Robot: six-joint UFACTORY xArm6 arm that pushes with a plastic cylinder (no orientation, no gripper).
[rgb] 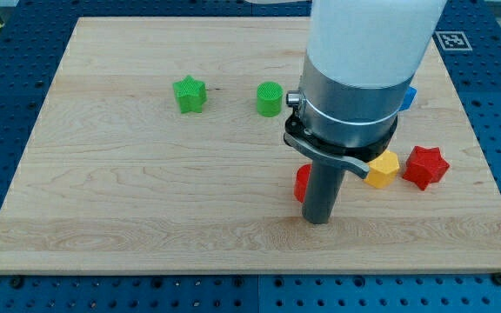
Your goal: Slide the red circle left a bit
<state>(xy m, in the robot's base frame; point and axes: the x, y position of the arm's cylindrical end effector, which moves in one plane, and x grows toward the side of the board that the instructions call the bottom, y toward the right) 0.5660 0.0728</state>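
The red circle sits on the wooden board, right of centre and toward the near edge. Only its left part shows; the rest is hidden behind the dark rod. My tip rests on the board just beside the red circle, on its right and slightly nearer side, seemingly touching it. The arm has no gripper, so nothing opens or closes; it ends only in this straight rod under a wide silver and white housing.

Right of the rod lies a yellow block, partly covered by the housing, its shape unclear. Just beside it, further right, is a red star. A blue block peeks out behind the housing, farther back. Well apart to the left, toward the far side, stand a green cylinder and a green star.
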